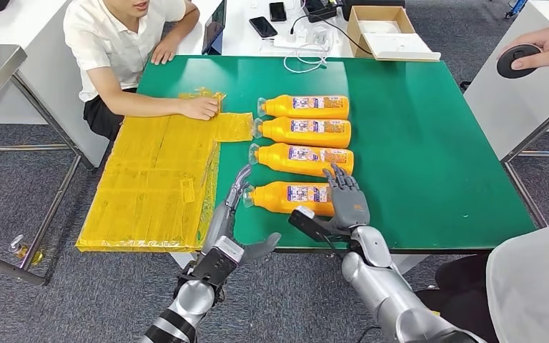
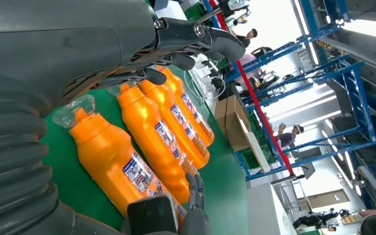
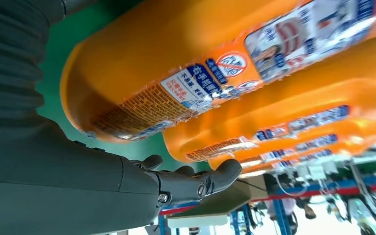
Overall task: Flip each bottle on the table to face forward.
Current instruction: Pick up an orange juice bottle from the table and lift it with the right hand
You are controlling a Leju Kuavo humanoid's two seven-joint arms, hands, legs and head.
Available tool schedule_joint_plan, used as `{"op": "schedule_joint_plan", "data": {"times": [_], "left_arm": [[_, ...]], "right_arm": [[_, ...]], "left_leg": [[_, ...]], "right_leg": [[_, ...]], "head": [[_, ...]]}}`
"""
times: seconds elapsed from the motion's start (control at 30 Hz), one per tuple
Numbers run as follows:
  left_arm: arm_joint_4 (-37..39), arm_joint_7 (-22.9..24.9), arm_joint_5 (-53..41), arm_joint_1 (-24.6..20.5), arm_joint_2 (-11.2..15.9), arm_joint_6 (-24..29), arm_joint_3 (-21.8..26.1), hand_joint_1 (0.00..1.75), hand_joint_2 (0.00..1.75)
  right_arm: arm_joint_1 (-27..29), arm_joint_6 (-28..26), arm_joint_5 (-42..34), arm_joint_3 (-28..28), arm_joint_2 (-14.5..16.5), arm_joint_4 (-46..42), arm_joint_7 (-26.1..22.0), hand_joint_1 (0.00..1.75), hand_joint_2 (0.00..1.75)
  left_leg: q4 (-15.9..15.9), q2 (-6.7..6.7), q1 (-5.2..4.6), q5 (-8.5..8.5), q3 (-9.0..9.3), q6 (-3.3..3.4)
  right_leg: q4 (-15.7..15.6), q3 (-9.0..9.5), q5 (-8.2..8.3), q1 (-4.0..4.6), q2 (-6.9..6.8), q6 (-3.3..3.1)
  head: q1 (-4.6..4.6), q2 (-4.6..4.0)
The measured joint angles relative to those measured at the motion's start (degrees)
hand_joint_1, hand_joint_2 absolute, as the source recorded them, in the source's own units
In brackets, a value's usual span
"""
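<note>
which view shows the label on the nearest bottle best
The right wrist view: the nearest bottle is close up, its label large with print and a warning symbol visible. The head view shows that label small, beside the right hand. The left wrist view shows it slanted, partly behind dark fingers.

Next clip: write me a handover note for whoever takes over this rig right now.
Left hand: open, fingertips by the cap of the nearest orange bottle, not gripping.
Right hand: open, fingers spread at that bottle's base; contact unclear.
Four orange bottles lie in a row on the green table, caps toward the robot's left, labels up.
Done: cannot tell which are flipped.
Left: probably the nearest bottle first.
</note>
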Motion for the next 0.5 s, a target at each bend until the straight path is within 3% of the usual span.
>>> {"op": "schedule_joint_plan", "data": {"times": [0.13,0.5], "left_arm": [[0.0,0.1,0.1,-0.1,0.0,-0.4,0.0,0.0,1.75],[0.0,0.2,0.2,-0.1,0.0,-0.5,0.0,0.0,1.75]], "right_arm": [[-1.6,2.4,1.7,0.9,-0.2,1.3,2.8,0.0,1.75],[-2.5,3.1,2.7,1.5,-0.5,2.7,4.4,0.0,1.75]], "left_leg": [[0.0,-0.01,0.0,0.0,0.0,0.0],[0.0,-0.03,0.0,0.0,-0.01,0.0]], "right_leg": [[0.0,0.0,0.0,0.0,-0.01,0.0],[0.0,0.0,0.0,0.0,-0.01,0.0]], "head": [[0.01,0.0],[0.01,0.0]]}}
